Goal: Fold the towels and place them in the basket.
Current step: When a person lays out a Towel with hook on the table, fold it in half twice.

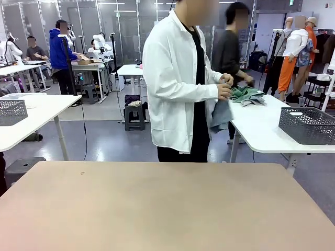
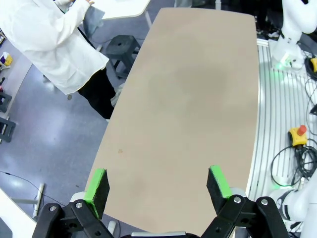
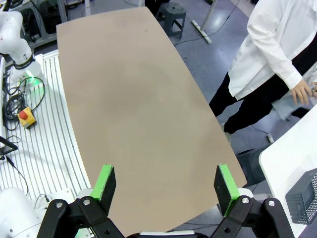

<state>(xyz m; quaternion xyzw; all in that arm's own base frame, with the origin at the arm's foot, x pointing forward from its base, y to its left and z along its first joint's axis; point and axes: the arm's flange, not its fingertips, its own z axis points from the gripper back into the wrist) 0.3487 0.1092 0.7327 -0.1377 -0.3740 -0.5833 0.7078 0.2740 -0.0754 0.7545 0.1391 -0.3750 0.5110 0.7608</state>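
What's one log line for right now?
left gripper open | right gripper open | person's hands hold towel | basket on white table

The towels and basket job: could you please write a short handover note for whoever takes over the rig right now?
Left gripper: open, holding nothing, above the brown table.
Right gripper: open, holding nothing, above the same table.
Towel: blue-grey, hanging from the person's hands at the white side table, beside a green cloth.
Basket: on that white table, farther right; its contents cannot be made out.
Done: no folded towel visible.
Left: get the towels over, fold them, place them in the basket.
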